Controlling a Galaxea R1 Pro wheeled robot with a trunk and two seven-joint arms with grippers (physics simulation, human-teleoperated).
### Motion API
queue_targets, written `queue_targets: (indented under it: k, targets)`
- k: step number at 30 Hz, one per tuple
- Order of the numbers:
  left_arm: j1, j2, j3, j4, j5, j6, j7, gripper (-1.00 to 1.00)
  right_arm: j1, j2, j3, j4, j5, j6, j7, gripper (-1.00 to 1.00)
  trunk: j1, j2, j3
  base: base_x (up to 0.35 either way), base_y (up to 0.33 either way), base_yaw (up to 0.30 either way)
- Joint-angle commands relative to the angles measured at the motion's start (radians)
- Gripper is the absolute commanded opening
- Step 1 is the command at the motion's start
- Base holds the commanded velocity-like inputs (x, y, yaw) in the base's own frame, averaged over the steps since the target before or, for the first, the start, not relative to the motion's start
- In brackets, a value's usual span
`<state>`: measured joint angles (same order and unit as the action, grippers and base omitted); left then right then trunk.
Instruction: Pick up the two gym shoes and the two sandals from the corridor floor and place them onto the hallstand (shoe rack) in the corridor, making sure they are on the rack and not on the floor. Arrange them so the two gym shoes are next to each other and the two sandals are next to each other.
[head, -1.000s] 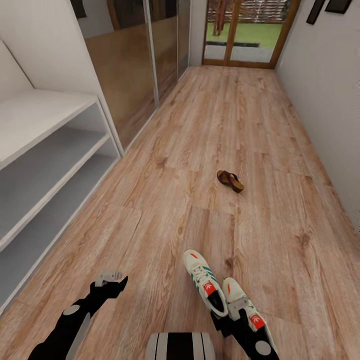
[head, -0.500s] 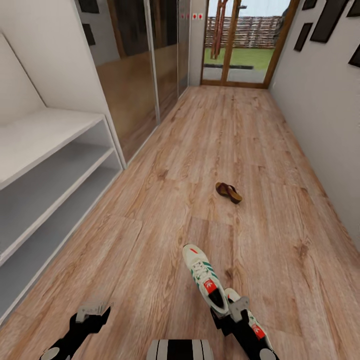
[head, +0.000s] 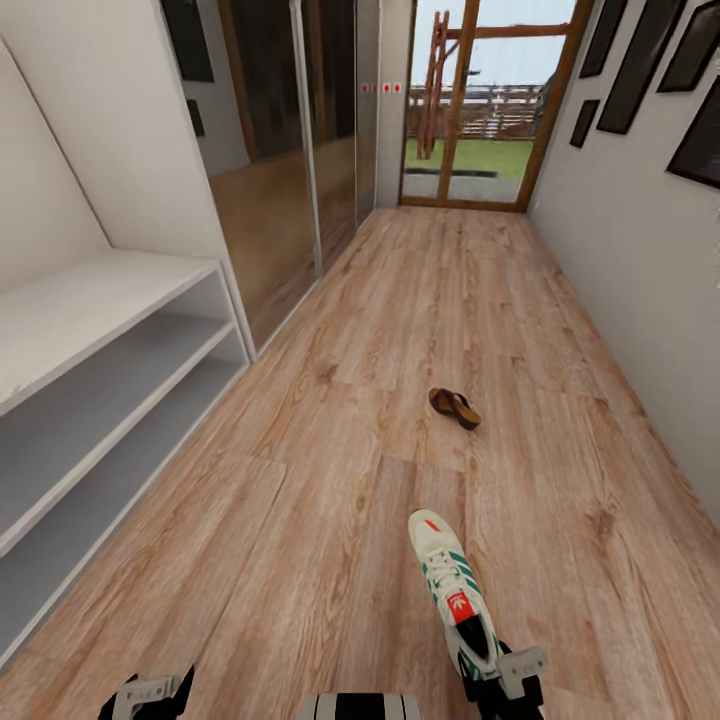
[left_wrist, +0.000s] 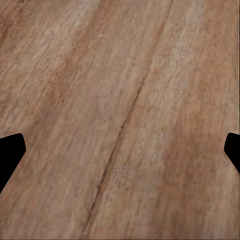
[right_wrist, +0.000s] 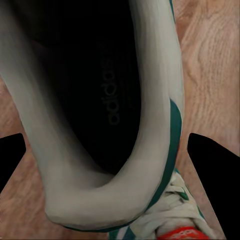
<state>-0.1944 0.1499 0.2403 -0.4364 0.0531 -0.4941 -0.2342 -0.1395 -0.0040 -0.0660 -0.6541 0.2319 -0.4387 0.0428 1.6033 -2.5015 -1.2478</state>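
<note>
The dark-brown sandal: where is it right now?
In the head view, the dark-brown leather-look sandal lies alone on the wood-plank floor, mid-corridor, beyond the white sneaker with teal stripes.

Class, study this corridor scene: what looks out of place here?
A brown sandal lies alone on the floor, while the shoe rack shows bare shelves. A sneaker sits by the right gripper, its opening close before the wrist camera.
</note>
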Motion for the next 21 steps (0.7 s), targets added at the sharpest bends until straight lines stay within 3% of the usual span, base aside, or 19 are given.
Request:
queue_targets:
  k: [1, 7, 21]
  targets:
    - [0.002, -0.002, 0.005, 0.001, 0.005, -0.008, -0.01, 1.0, 0.0, 0.002, -0.006, 0.006, 0.006, -0.004, 0.004, -1.0, -0.001, 0.0, 0.005, 0.0, 0.0, 0.0]
    - [0.007, -0.004, 0.005, 0.002, 0.004, -0.02, -0.01, 1.0, 0.0, 0.005, -0.007, 0.046, 0.005, -0.005, 0.003, -1.0, -0.003, 0.002, 0.038, 0.0, 0.0, 0.0]
    - [0.009, -0.004, 0.005, 0.002, 0.004, -0.023, -0.01, 1.0, 0.0, 0.006, -0.012, 0.053, 0.004, -0.006, 0.002, -1.0, -0.057, 0.1, 0.103, 0.0, 0.0, -0.028]
